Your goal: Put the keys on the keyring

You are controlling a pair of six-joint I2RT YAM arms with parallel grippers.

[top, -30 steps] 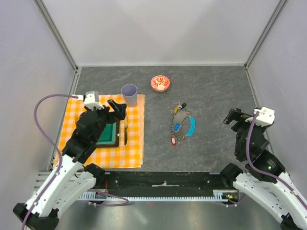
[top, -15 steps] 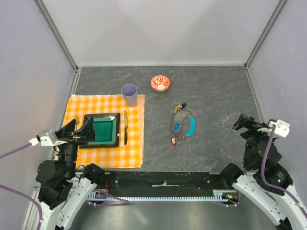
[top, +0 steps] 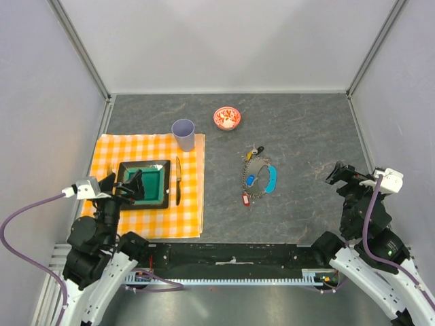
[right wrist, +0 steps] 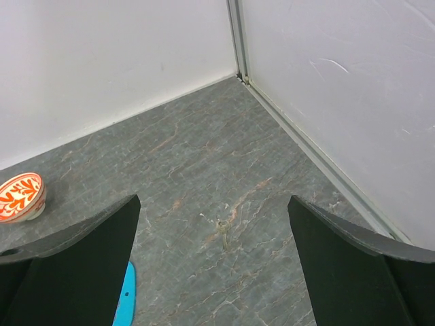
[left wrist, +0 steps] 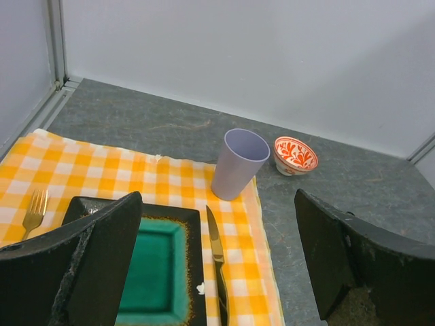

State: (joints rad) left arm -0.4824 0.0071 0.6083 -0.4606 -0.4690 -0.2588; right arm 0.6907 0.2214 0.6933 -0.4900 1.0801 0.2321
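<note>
Both arms have been pulled back to the near edge, left claw point(top: 124, 185) and right claw point(top: 340, 172) held spread and empty, while keys point(top: 246, 199) and keyring point(top: 245, 175) are left lying mid-way across the table point(top: 306, 129), so no threading is judged begun

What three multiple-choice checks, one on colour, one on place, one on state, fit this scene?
1. Inside, the plate is: A green; B red; C white.
2. The keyring lies: A on the plate; B on bare table right of the checked cloth; C on the cloth.
3. The left fingers and right fingers are: A shut on the keyring; B open, empty; C shut, empty.
Key: 1 A, left wrist view shows green glaze. 2 B, top view shows it on grey stone. 3 B, wrist views show wide gaps.
</note>
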